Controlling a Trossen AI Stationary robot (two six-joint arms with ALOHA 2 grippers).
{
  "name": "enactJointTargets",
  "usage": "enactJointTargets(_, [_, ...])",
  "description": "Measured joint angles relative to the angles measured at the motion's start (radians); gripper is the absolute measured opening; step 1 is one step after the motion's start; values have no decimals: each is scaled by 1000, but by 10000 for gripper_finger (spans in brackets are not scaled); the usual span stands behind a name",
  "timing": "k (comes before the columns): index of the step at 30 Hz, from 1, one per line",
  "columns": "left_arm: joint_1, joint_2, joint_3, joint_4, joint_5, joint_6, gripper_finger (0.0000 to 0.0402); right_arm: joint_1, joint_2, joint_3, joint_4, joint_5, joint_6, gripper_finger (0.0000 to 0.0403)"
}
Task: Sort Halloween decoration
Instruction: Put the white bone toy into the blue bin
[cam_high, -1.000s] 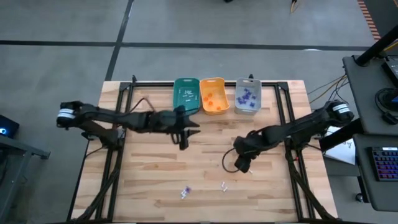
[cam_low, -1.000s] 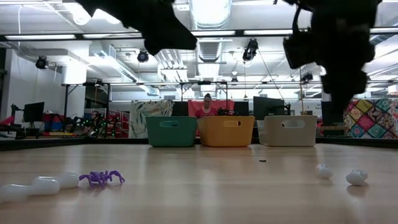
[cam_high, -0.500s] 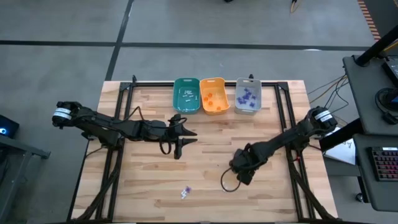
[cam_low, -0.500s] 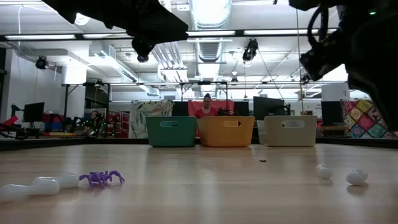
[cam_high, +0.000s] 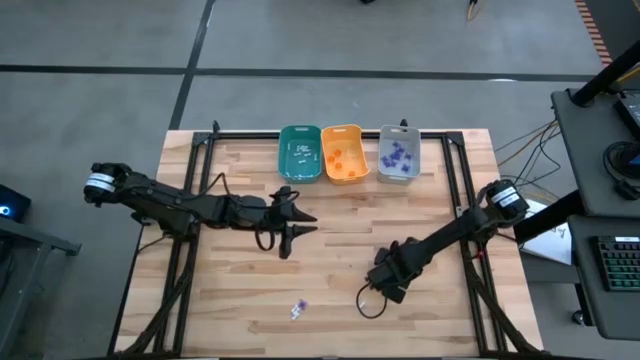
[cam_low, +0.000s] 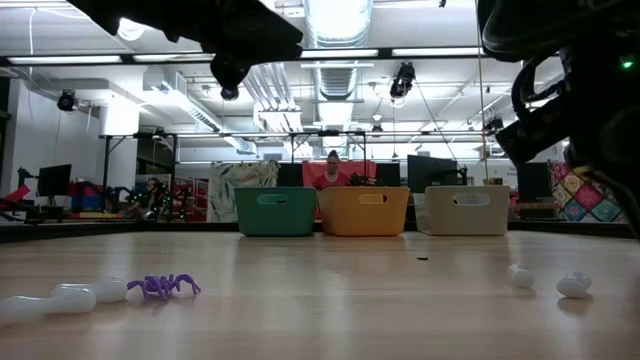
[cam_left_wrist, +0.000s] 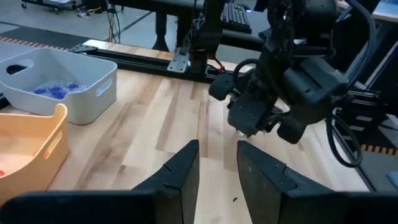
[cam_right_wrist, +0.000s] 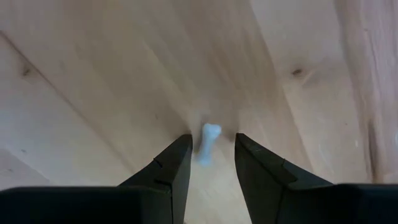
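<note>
Your left arm reaches in from the frame's left edge to just left of centre in the high view; the left gripper (cam_high: 291, 222) points right, its fingers (cam_left_wrist: 180, 171) parted by a narrow gap. Your right arm descends diagonally from the right edge to lower centre; the right gripper (cam_high: 383, 285) points downward, fingers (cam_right_wrist: 177, 162) apart.

No lettering, label, brand mark, number or sign can be read in any view. The three bins, the worktop and the dark arms carry no legible markings, and whatever hangs on the walls of the room behind is too small and blurred to make out as text.
</note>
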Motion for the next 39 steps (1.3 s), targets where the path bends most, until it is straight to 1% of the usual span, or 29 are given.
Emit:
enactJointTargets(9, [-14, 0, 0, 10, 0, -1, 90, 1, 14, 2, 14, 17, -18, 105])
enactJointTargets(18, [-14, 0, -1, 15, 0, 0, 90, 1, 15, 1, 18, 22, -15, 103])
enactJointTargets(20, [-15, 0, -1, 15, 0, 0, 90, 1, 15, 1, 23, 22, -14, 88])
enactJointTargets(23, [-15, 0, -1, 14, 0, 0, 90, 1, 15, 1, 37, 21, -18, 33])
enactJointTargets(24, [-15, 0, -1, 14, 0, 0, 90, 1, 15, 2, 39, 21, -24, 21])
enactJointTargets(29, [-15, 0, -1, 14, -2, 0, 90, 1, 15, 1, 39, 21, -26, 11])
enactJointTargets(36, [-15, 0, -1, 13, -13, 0, 90, 0, 7, 0, 39, 22, -37, 9])
enactJointTargets(39, [-15, 0, -1, 13, -15, 0, 90, -2, -15, 2, 27, 49, -49, 9])
